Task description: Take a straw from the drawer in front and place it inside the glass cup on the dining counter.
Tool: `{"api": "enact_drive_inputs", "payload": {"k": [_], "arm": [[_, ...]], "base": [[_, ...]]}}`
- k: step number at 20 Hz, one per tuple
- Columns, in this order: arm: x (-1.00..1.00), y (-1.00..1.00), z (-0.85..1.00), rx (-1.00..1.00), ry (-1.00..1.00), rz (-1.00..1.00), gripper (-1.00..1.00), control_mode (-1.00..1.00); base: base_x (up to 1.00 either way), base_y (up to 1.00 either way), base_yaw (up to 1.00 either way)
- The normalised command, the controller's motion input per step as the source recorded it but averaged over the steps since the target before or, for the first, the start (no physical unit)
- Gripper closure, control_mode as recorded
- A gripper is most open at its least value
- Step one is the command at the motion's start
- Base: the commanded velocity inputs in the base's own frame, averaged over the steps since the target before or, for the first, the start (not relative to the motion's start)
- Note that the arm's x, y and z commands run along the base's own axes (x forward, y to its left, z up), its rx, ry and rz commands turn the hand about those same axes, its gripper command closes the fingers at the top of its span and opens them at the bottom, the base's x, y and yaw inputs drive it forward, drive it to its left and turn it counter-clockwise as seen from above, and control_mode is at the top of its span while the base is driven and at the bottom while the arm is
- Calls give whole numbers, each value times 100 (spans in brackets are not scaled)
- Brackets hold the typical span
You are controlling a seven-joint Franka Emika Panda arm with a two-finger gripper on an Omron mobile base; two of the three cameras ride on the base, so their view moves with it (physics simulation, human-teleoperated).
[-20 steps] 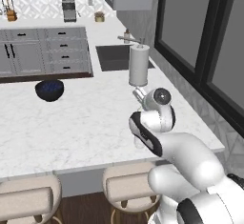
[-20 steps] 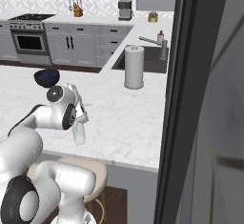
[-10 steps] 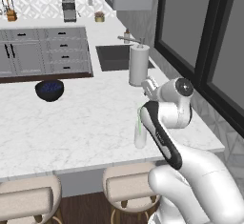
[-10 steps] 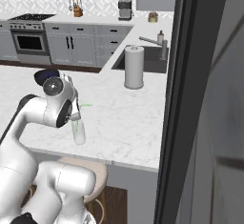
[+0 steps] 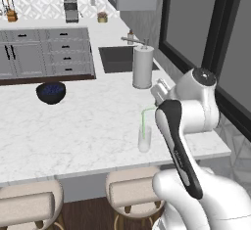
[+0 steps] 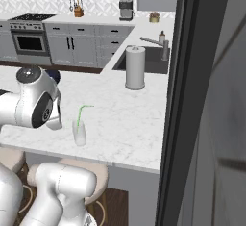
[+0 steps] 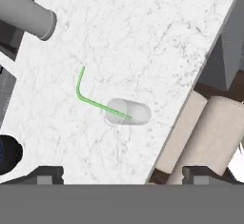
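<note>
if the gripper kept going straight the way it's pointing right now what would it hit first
Probably the glass cup or the straw standing in it: the open gripper looks down at them, roughly centred ahead. Slightly off line, it would meet the dining counter instead; depth is hard to judge.

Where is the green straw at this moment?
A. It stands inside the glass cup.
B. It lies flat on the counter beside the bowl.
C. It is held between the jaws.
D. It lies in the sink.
A: the straw stands with its lower end in the glass cup on the counter, its bent top above the rim, and nothing grips it.
</note>
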Motion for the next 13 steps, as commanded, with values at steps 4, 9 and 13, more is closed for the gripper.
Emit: {"api": "enact_drive_inputs", "payload": {"k": [4,9,13], "arm": [[-96,0,19,-6,29,0,-100,-100],[-94,0,0,-5,23,2,-100,-100],[-74,0,-13,-2,4,12,-100,-100]], "base": [[0,0,0],[0,0,0],[0,0,0]]}}
